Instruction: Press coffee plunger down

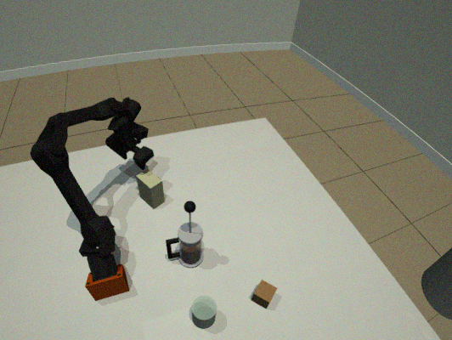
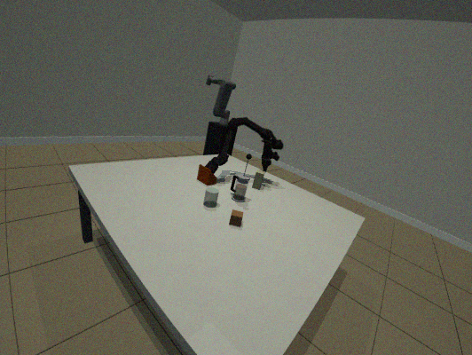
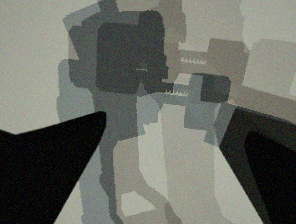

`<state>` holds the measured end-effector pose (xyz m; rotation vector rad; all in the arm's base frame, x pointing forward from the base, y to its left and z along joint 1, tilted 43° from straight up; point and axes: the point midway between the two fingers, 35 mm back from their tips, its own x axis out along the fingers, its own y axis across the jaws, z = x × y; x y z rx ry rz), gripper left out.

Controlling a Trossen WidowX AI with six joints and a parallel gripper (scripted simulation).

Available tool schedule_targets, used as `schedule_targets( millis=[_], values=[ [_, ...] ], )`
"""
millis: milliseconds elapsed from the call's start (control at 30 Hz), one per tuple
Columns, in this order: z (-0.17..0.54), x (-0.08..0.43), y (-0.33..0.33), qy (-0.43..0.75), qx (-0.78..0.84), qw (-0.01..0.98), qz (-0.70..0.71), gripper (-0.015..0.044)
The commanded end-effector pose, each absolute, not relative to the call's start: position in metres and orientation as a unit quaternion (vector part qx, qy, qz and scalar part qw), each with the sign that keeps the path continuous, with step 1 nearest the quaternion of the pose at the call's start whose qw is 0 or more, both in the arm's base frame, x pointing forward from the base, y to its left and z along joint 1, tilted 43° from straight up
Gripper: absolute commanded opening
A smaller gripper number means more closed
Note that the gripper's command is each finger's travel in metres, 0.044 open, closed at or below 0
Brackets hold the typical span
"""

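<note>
Press (image 1: 190,244) on table (image 1: 297,212), between block (image 1: 150,189) and cup (image 1: 204,311).
</note>
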<state>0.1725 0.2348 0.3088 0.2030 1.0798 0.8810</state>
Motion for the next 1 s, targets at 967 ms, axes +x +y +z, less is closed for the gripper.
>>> schedule_targets(
  millis=[967],
  values=[
    [0.234,0.281,-0.024,0.439,0.217,0.834,0.253,0.0440]
  ],
)
